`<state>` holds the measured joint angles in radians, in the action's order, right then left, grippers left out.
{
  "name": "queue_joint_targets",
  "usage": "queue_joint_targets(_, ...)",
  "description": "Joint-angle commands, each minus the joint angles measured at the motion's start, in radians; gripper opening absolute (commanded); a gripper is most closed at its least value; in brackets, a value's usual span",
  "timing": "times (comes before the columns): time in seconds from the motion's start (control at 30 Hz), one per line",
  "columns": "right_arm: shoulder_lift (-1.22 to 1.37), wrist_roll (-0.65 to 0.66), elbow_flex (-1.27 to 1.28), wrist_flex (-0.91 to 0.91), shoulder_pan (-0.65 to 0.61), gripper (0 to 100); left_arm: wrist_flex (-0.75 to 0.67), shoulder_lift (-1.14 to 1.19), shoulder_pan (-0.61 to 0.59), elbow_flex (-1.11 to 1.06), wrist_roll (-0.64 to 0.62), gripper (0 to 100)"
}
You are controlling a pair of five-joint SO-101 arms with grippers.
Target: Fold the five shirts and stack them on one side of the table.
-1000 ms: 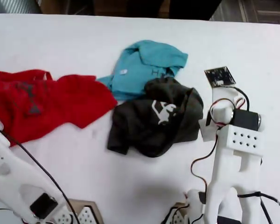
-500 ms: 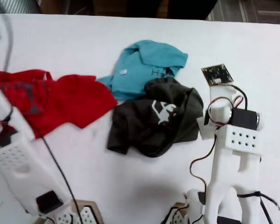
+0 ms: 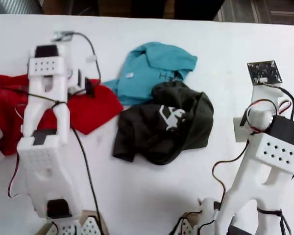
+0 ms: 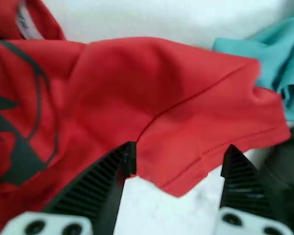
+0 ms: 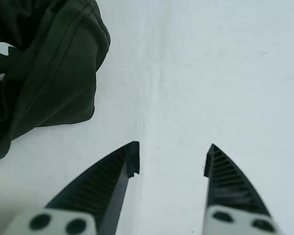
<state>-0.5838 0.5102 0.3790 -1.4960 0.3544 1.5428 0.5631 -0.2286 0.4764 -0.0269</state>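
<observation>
The red shirt point(image 3: 95, 105) lies crumpled at the left of the high view. Its sleeve meets the teal shirt point(image 3: 157, 63) at upper centre, which is partly overlapped by the dark shirt point(image 3: 161, 129) in the middle. None looks folded, so the first pick seems to be in hand. The left end effector point(image 4: 179, 156) hangs wide over the red sleeve hem, holding nothing. Next it likely must lower and pinch that hem. The right end effector point(image 5: 171, 154) gapes wide over bare surface point(image 5: 225, 58), beside the dark shirt.
</observation>
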Motion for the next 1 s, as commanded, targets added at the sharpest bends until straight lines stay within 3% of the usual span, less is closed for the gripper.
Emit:
queue_joint_targets(0.0,-0.002,0.014,-0.044,-0.005,0.005,21.9,-0.12,-0.048,0.008,-0.093,-0.012,29)
queue_joint_targets(0.17,-0.002,0.014,-0.044,-0.007,0.008,21.9,-0.239,0.015,0.0,-0.214,0.061,29)
queue_joint_targets(0.3,-0.002,0.015,-0.049,-0.021,0.007,21.9,-0.278,0.097,-0.06,-0.191,0.157,28)
queue_joint_targets(0.37,-0.002,0.015,-0.049,-0.024,0.007,21.9,-0.25,0.11,-0.094,-0.14,0.215,20)
queue_joint_targets(0.47,-0.002,0.015,-0.049,-0.025,0.008,21.9,-0.23,0.104,-0.161,-0.094,0.293,1)
queue_joint_targets(0.53,-0.002,0.015,-0.049,-0.025,0.01,21.9,-0.216,0.098,-0.224,-0.062,0.301,5)
queue_joint_targets(0.77,-0.002,0.015,-0.049,-0.025,0.005,21.9,-0.19,0.098,-0.526,0.214,0.305,3)
queue_joint_targets(0.97,-0.002,0.015,-0.051,-0.024,0.005,22.1,-0.009,0.098,-0.647,0.572,0.305,3)
